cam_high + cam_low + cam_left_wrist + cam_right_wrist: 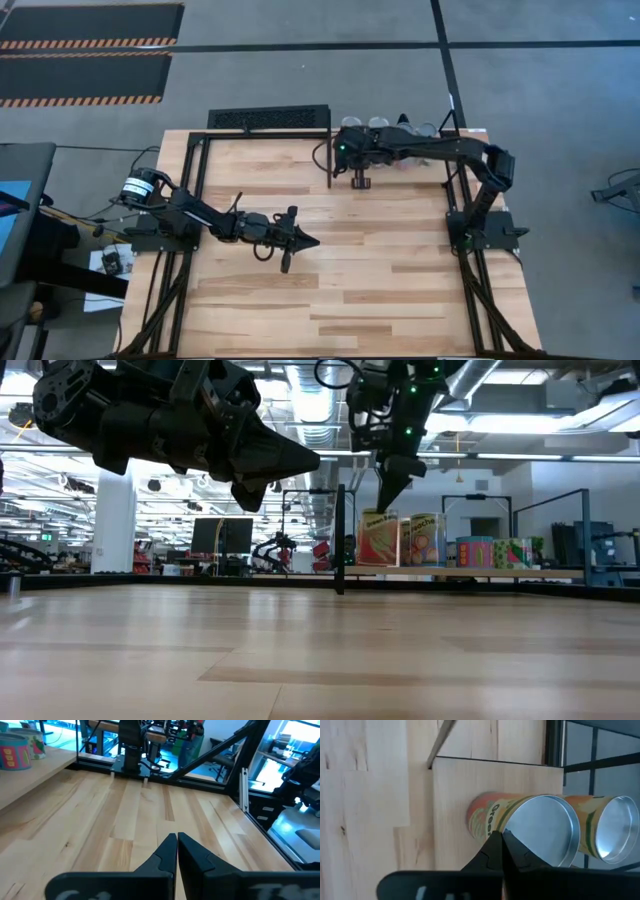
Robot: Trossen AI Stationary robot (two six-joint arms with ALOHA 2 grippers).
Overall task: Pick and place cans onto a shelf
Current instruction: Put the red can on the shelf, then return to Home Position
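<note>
Several cans stand upright on the shelf at the table's far edge. The leftmost one, an orange-labelled can, has a silver top, and a second can stands beside it. My right gripper is shut and points down just over the orange-labelled can's top; it also shows in its wrist view. My left gripper is shut and empty. It hangs above the middle of the table, clear of the wood. My right gripper has its shut fingertips right at the top of the orange-labelled can, coming from above and pointing down. I cannot tell whether they touch the can's top. The can stands upright on the shelf.
A black slatted grille lies at the far edge, left of the shelf. A thin black post stands at the shelf's left end. Black frame bars run along both table sides. Bare wood lies between the arms and toward the near edge.
</note>
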